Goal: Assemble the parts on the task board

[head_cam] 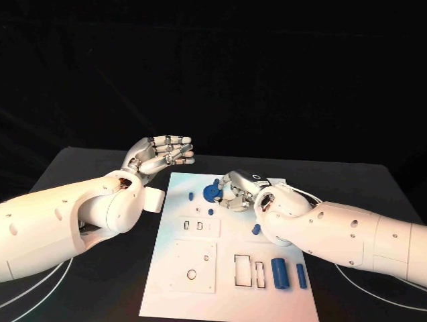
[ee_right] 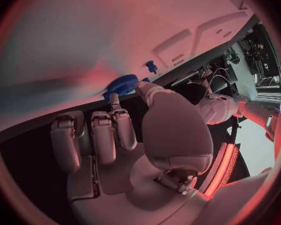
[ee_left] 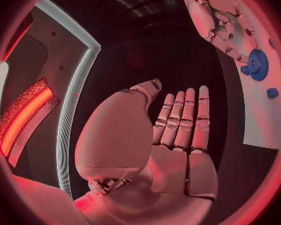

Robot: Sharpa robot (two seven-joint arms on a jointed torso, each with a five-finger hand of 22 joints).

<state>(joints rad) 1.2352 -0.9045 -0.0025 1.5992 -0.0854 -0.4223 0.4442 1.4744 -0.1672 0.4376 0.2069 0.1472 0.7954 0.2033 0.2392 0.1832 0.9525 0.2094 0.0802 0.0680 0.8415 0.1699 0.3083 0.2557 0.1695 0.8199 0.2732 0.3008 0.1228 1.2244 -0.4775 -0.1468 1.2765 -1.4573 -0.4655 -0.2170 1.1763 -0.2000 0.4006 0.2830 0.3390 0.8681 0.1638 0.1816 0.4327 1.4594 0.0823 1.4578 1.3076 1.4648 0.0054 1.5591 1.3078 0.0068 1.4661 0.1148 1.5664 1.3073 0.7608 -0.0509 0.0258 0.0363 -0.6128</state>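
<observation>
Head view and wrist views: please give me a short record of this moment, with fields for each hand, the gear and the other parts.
left hand: raised off the board's left edge, fingers together, holds nothing
right hand: over the board's far end, fingers at the gear
gear: blue, on the board, touched by the right hand; a firm grip cannot be told
other parts: two blue bars near the board's front right, small blue pieces by the gear

No legible text, label, brand, number or sign is present in any view. The task board (head_cam: pixel 189 268), centre of the head view, carries only unmarked cut-outs.
</observation>
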